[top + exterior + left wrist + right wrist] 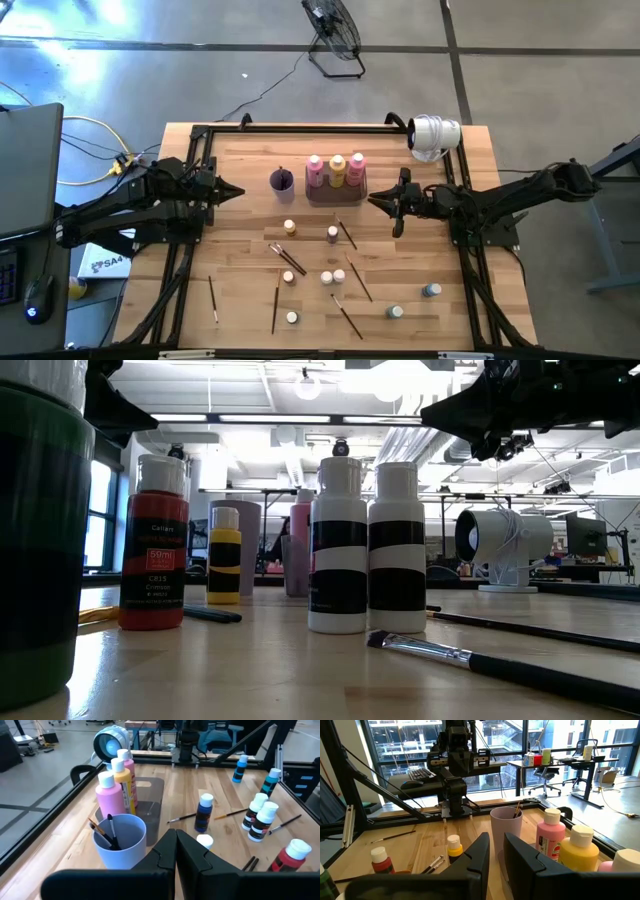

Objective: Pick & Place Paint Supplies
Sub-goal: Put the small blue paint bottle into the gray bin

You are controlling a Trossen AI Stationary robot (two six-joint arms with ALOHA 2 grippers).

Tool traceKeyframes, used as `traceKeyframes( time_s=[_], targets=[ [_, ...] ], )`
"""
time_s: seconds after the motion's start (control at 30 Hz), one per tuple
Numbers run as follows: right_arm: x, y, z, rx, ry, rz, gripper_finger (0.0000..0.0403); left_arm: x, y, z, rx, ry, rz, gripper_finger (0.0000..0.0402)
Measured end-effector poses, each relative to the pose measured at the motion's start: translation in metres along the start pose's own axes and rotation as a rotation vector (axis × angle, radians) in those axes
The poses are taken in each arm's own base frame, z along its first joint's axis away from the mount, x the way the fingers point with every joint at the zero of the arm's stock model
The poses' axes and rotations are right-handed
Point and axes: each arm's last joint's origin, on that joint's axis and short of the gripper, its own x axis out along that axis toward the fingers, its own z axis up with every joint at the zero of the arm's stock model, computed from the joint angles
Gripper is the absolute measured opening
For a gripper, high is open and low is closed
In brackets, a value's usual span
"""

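Three taller bottles, two pink (316, 170) (357, 167) and one yellow-orange (337, 168), stand in the dark tray (336, 197) at the table's far middle. Several small white-capped bottles (333, 234) and thin dark brushes (288, 258) lie scattered over the near half. The purple cup (282, 181) stands left of the tray with brushes (105, 832) in it. My left gripper (238, 190) (175, 851) hovers left of the cup, shut. My right gripper (373, 201) (496, 855) hovers right of the tray, its fingers a narrow gap apart. Neither holds anything.
A white round lamp (434, 136) stands at the far right corner. A black frame rail (300, 128) runs around the table's edges. In the low view, small bottles (337, 550) and a brush (500, 665) stand close to the near edge. A fan (334, 30) sits on the floor beyond.
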Motion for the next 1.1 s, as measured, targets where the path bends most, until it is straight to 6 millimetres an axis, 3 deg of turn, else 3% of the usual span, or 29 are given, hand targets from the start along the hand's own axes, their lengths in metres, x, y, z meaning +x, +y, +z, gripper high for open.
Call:
traceKeyframes(
  time_s=[0.5, 0.7, 1.1],
  targets=[
    [0.000, 0.000, 0.000, 0.082, 0.000, 0.012, 0.0048, 0.000, 0.000, 0.006, 0.031, -0.060, 0.005, 0.0003],
    [0.001, 0.004, -0.002, 0.071, 0.024, 0.101, 0.0048, 0.000, 0.000, 0.006, 0.031, -0.060, 0.005, 0.0003],
    [0.025, 0.008, -0.034, 0.085, 0.203, 0.099, 0.0048, -0.001, 0.000, 0.010, 0.070, -0.098, 0.010, 0.0003]
  ],
)
